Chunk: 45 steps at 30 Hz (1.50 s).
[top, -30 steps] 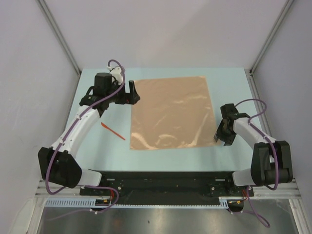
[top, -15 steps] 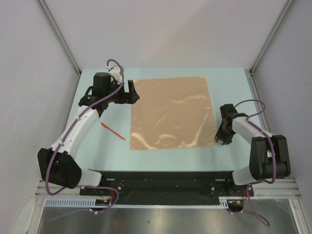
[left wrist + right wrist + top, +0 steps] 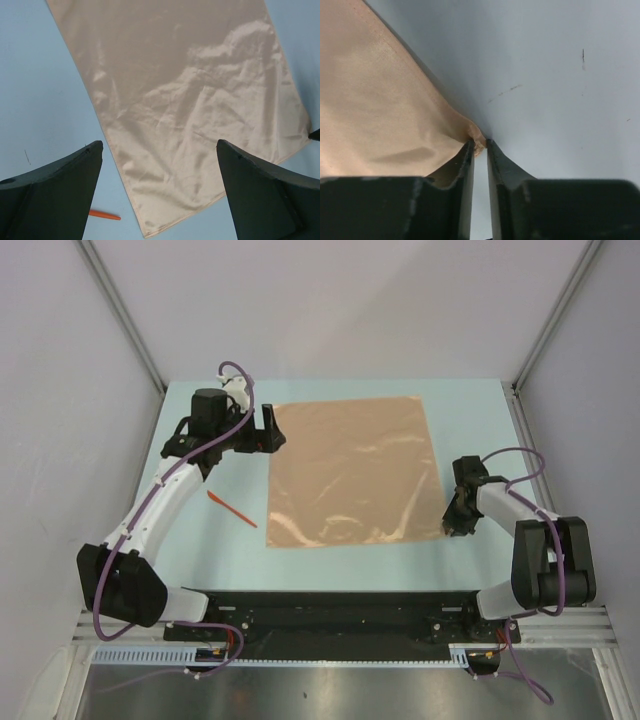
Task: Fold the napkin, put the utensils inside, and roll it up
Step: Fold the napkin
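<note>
A peach napkin [image 3: 350, 470] lies spread flat on the middle of the pale blue table [image 3: 470, 410]. A slim orange-red utensil [image 3: 231, 510] lies apart, to its left.

The left arm [image 3: 165, 502] and right arm [image 3: 510, 508] are wearing white shells between black joints, purple cables looping along both; the left tool [image 3: 157, 144] is showing dark wedge-shaped fingers [image 3: 55, 190].

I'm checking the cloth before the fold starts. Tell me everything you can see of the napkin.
The napkin is a thin, peach-orange cloth with a slight sheen, plain and unpatterned. It lies unfolded and nearly flat on the light blue table, with soft wrinkles across its middle. Its near right corner is bunched and raised a little, pinched between the fingertips of the right gripper. Nothing lies on it.
</note>
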Each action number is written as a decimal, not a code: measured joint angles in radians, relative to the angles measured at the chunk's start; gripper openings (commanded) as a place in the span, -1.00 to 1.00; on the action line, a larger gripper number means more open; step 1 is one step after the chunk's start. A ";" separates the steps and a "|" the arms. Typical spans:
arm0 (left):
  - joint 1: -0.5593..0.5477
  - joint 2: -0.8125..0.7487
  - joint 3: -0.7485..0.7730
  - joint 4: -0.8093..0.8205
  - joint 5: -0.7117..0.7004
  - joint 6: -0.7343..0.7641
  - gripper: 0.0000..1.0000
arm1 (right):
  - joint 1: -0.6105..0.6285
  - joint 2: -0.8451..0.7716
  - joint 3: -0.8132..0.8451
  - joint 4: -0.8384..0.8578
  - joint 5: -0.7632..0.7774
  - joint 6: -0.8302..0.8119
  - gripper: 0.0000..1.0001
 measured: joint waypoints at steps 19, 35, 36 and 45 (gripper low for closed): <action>0.000 -0.008 0.000 0.000 0.000 0.000 0.99 | -0.047 -0.234 -0.019 -0.027 0.121 -0.035 -1.00; 0.000 -0.035 0.000 0.001 0.009 0.000 0.99 | -0.305 -0.375 0.091 -0.130 0.159 -0.101 -1.00; 0.000 -0.035 0.000 0.001 0.010 0.000 0.99 | -0.314 -0.380 0.098 -0.131 0.159 -0.107 -1.00; 0.000 -0.037 0.000 0.002 0.026 -0.001 0.99 | -0.145 -0.301 0.261 -0.134 0.151 -0.085 -1.00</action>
